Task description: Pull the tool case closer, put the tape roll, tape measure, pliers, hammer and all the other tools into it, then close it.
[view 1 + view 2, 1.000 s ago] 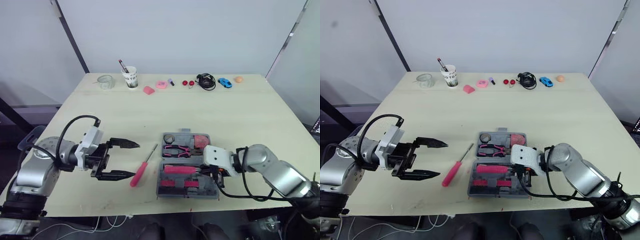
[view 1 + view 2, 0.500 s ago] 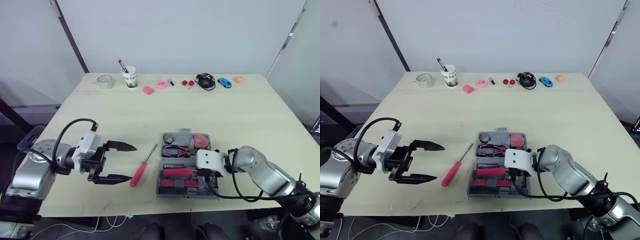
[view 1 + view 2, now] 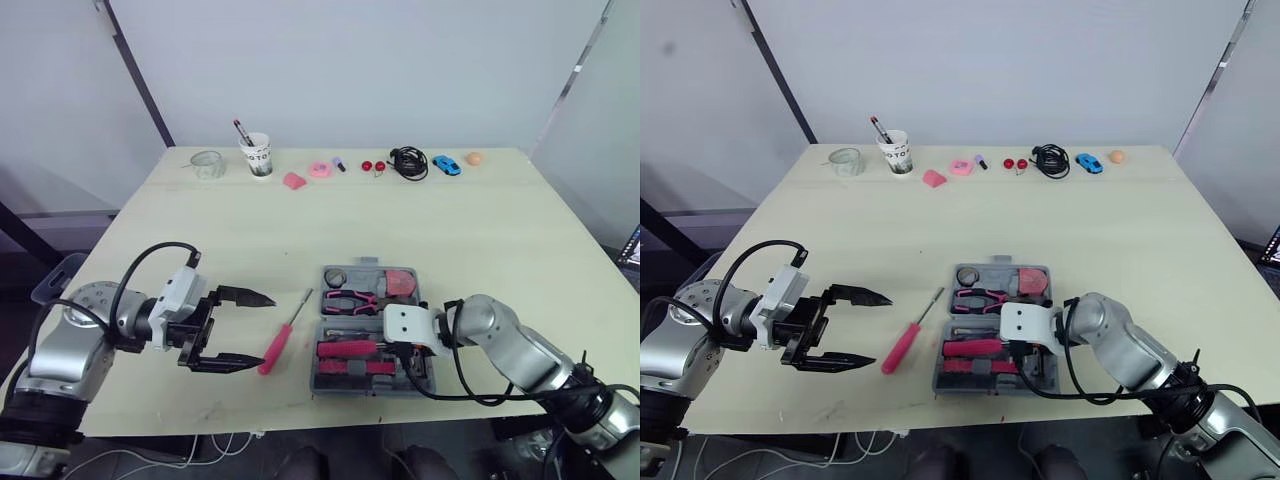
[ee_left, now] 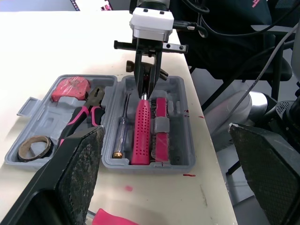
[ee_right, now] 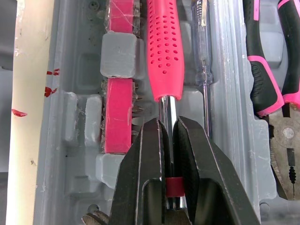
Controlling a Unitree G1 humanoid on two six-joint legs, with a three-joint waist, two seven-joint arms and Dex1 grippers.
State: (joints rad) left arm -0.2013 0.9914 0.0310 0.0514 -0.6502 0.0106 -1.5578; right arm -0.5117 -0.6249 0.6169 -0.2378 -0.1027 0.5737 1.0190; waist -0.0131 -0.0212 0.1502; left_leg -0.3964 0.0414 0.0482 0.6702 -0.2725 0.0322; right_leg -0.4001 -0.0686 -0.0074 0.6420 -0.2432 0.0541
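- Altogether, one open tool case, one loose screwdriver and two sets of jaws are counted on the near half of the tabletop.
- Along the far edge one clear bowl, one paper cup, two pink pieces, two red beads, one black cable, one blue toy car and one orange ball are counted.
- The right jaws are clamped on the chrome shaft of the hammer, the two black fingers pressed against it from either side, just beyond the pink grip.
- The hammer is laid flat in the near half of the case, its grip running toward 9 o'clock from the right jaws.
- The left jaws are held wide apart above the tabletop, fingers pointing toward 3 o'clock.
- The loose screwdriver lies at 3 o'clock of the left jaws, its pink handle just beside the nearer fingertip; the case lies at 3 o'clock of it.
- In the near half of the case one slim tester and two pink bit strips flank the hammer.
- In the far half one tape roll, one pair of pliers and one tape measure are held.
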